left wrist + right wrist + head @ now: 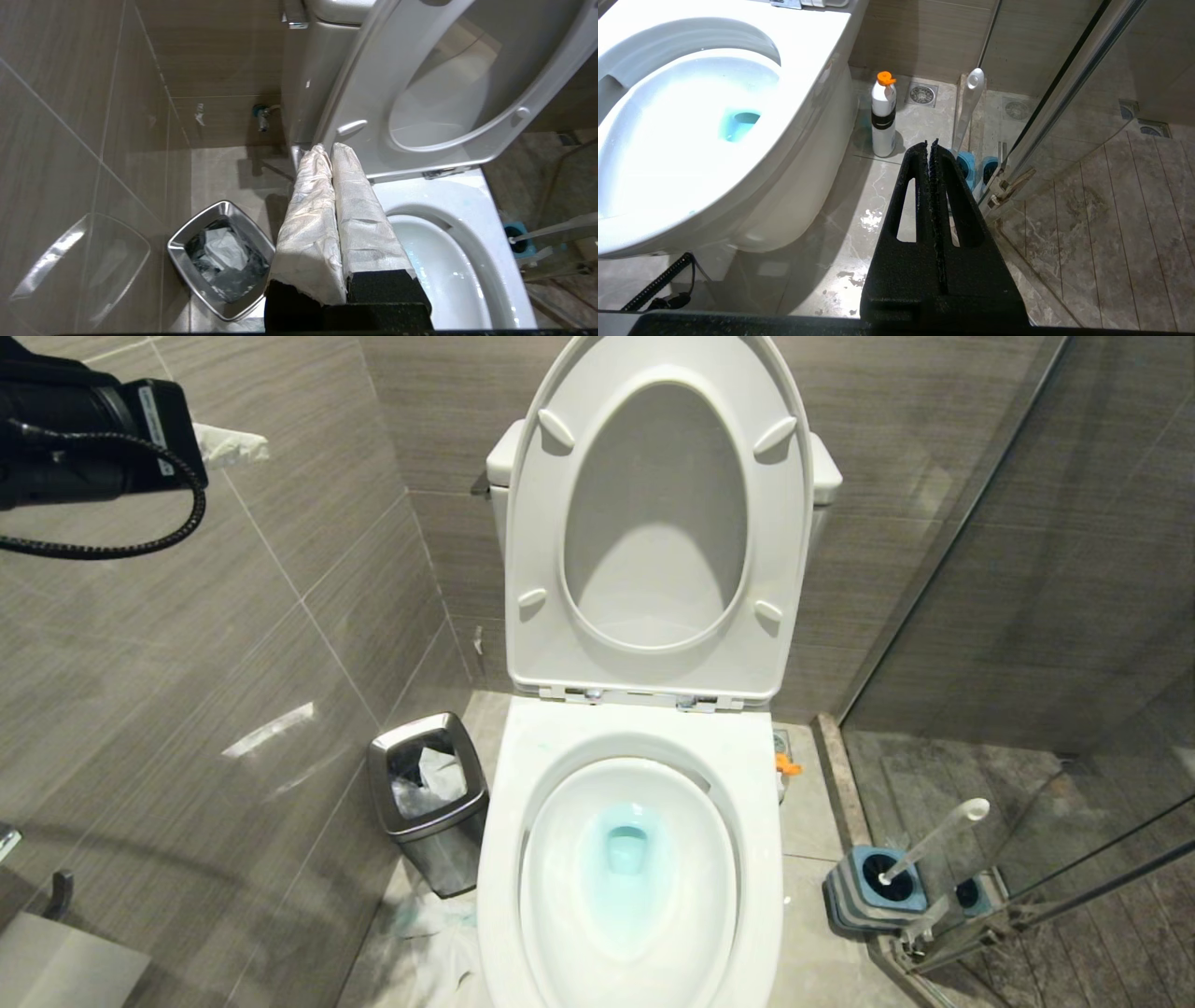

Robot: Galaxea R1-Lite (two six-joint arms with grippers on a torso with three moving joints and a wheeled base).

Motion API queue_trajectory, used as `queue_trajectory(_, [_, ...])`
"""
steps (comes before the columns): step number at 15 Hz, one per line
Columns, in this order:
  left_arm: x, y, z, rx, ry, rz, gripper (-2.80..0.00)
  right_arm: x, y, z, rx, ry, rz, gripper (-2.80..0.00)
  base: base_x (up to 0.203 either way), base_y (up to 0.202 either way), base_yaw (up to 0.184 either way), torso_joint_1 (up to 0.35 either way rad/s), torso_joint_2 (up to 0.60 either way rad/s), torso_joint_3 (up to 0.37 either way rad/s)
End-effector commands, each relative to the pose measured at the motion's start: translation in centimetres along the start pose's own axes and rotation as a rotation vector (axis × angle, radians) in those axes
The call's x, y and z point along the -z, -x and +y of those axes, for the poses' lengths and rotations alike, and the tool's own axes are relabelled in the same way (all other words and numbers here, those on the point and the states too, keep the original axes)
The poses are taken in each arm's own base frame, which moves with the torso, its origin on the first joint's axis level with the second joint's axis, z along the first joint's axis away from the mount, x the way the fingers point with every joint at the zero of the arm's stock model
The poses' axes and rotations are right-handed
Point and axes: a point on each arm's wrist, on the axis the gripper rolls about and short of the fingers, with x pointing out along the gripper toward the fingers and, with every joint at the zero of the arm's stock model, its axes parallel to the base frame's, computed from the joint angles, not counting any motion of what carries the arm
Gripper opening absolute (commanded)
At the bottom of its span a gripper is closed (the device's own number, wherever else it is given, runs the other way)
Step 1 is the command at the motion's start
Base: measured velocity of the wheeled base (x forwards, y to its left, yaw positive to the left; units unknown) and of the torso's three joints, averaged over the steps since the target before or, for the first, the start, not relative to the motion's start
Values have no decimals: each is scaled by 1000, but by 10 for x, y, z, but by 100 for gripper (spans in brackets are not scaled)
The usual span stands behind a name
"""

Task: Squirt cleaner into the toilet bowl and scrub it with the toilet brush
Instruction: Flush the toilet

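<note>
High at the left edge of the head view the left gripper [229, 445] reaches in beside the tiled wall [187, 644], its fingers [355, 210] wrapped in white cloth and pressed together with nothing between them. Below it a small steel waste bin [429, 800] with a crumpled liner stands on the floor just beside the toilet. In the middle, the toilet bowl [630, 868] lies open, seat and lid [653, 523] raised upright against the tank, with blue-tinted water pooled at the drain. On the floor tiles close by the bowl's right side stands a white cleaner bottle [883, 119] with an orange cap and a dark band. Further right, the toilet brush [934, 840] leans in its grey-and-blue holder [873, 891], the white handle tilted up toward the glass shower door [1027, 616], next to the door's lower corner. The right gripper [930, 144] hangs well above the floor on that side, its black fingers shut on nothing, pointing toward the brush holder.
</note>
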Motion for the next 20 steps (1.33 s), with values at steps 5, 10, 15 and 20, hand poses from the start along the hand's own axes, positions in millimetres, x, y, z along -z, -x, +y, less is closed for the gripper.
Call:
queue_trajectory(5, [9, -9, 4, -4, 9, 66, -280, 0, 0, 0, 0, 1, 2, -280, 0, 0, 0, 0, 0, 0])
queue_trajectory(10, [8, -5, 4, -8, -44, 67, -280, 0, 0, 0, 0, 1, 2, -280, 0, 0, 0, 0, 0, 0])
queue_trajectory(15, [7, -4, 3, -8, -45, 62, -280, 0, 0, 0, 0, 1, 2, -280, 0, 0, 0, 1, 0, -12])
queue_trajectory(20, [7, -3, 3, -7, -46, 61, -280, 0, 0, 0, 0, 1, 2, -280, 0, 0, 0, 3, 3, -161])
